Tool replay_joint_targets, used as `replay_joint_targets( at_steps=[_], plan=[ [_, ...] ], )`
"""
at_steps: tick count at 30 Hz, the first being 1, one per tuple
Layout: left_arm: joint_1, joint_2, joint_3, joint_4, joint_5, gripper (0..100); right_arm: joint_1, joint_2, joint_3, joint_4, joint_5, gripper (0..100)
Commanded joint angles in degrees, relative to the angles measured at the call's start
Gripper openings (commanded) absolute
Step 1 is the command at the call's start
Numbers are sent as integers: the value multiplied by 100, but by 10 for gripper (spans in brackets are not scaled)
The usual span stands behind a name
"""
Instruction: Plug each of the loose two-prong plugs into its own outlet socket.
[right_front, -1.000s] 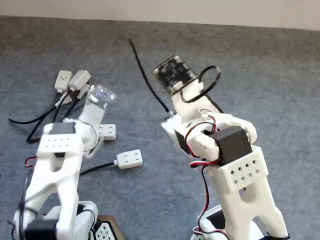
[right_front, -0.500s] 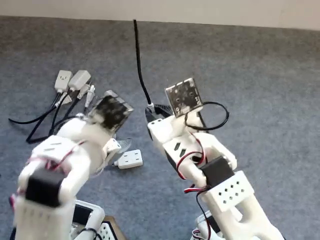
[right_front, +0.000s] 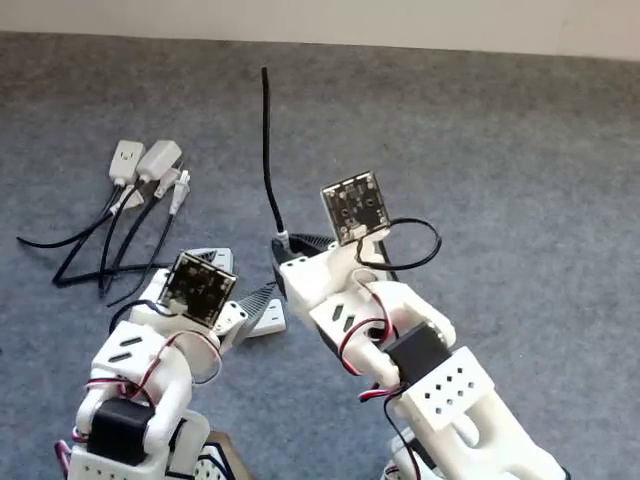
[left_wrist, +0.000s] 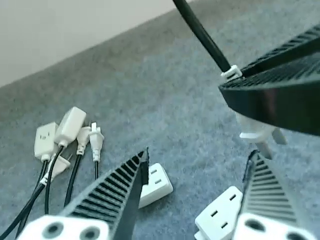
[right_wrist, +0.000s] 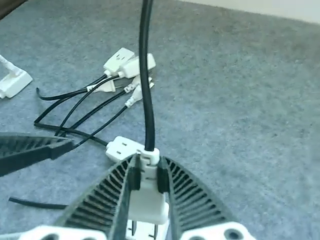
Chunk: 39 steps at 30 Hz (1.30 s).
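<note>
My right gripper (right_wrist: 148, 162) is shut on a white two-prong plug (right_wrist: 146, 197) whose black cord (right_wrist: 146, 75) rises into the air. In the left wrist view this plug (left_wrist: 256, 136) hangs prongs down just above a white outlet socket (left_wrist: 220, 215). My left gripper (left_wrist: 197, 155) is open, its fingers (left_wrist: 120, 190) straddling that socket, with a second socket (left_wrist: 154, 182) beside it. From above, the right gripper (right_front: 285, 245) and left gripper (right_front: 262, 305) meet over the half-hidden socket (right_front: 268, 320). More loose plugs (right_front: 180, 190) lie far left.
A bundle of sockets and plugs (right_front: 140, 160) with black cords (right_front: 110, 240) lies on the grey carpet at the far left. Another socket (right_front: 215, 258) sits beside my left arm. A white block (right_wrist: 11, 82) shows at the right wrist view's edge.
My right gripper has carried the plug and cord nearer and leftward, down toward the front socket. My left arm has risen and moved right and now sits over that socket.
</note>
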Motion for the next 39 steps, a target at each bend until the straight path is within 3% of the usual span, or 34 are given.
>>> replay_joint_targets(
  at_steps=[1,7,14,20,27,39],
  plan=[
    [101,-251,145,-193,44,303,-259,-154,-215,66,-202,5],
    [110,-215,110,-88,70,301,-365,-145,-215,75,-202,5],
    [637,-347,-593,1134,281,301,-92,-136,-233,40,-193,5],
    [752,-347,-57,404,273,300,-374,-145,-233,66,-422,5],
    [-242,-338,585,-554,53,300,-611,-154,-251,391,-413,5],
    [-312,-338,646,-624,44,300,66,-154,-1033,1789,132,5]
  ],
)
